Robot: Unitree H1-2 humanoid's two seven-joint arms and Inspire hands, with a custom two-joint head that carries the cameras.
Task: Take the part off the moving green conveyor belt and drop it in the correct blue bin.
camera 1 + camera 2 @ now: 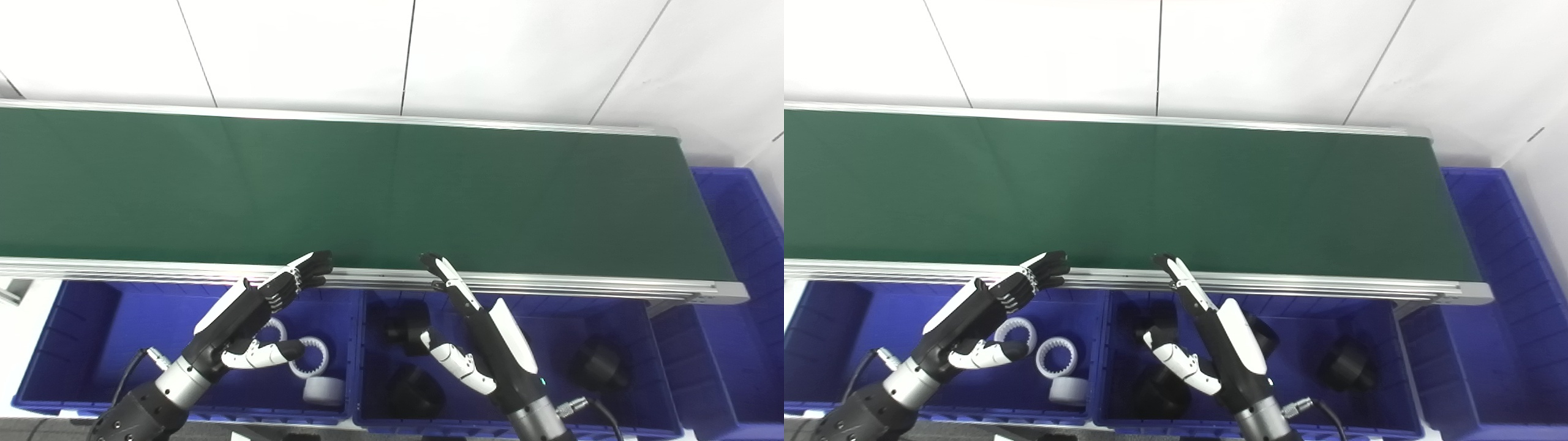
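The belt [367, 190] is plain dark green with pale silver rails [551, 285]. The bins [86, 343] are deep blue; the left one holds white toothed rings [310, 357], the middle bin [637, 367] black parts [597, 364]. Both the left hand [245, 315] and the right hand [484, 334] are black and white, before white wall panels [306, 49] with dark seams

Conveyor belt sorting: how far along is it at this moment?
Done: white ring parts lie in the left blue bin, black parts in the middle bin. In hand: nothing; left hand and right hand open. The belt shows no part.
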